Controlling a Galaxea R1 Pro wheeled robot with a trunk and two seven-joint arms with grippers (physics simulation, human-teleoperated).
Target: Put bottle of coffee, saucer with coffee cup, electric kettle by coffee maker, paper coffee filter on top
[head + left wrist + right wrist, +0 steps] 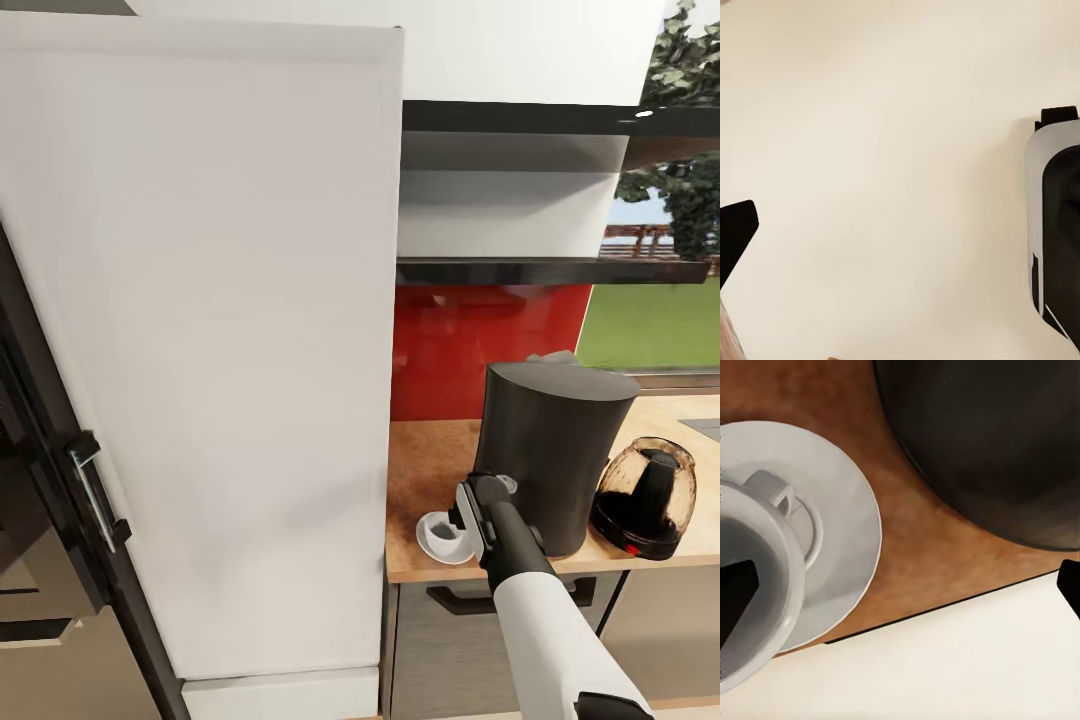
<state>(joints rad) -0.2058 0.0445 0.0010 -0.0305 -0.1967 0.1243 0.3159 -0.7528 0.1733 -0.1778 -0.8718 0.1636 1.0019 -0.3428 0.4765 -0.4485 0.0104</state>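
The dark grey coffee maker (pixel 553 455) stands on the light-wood countertop (pixel 430 460), and the electric kettle (pixel 648 497) sits close on its right. To its left the white saucer (pixel 437 545) lies near the counter's front edge. My right gripper (pixel 468 515) hovers over it, open. In the right wrist view the coffee cup (pixel 784 577) stands on the saucer (pixel 840 510), and one dark fingertip (pixel 735 592) overlaps the cup's dark inside. The coffee maker (pixel 1005 435) rises beside them. My left gripper (pixel 900 240) is open against a plain beige surface. The bottle of coffee is out of view.
A tall white panel (pixel 210 330) fills the left, right against the counter's end. An open wall shelf (pixel 510 210) hangs above the red backsplash (pixel 480 345). A dark drawer handle (pixel 470 600) sits below the counter edge, and a black oven front (pixel 40 500) is at far left.
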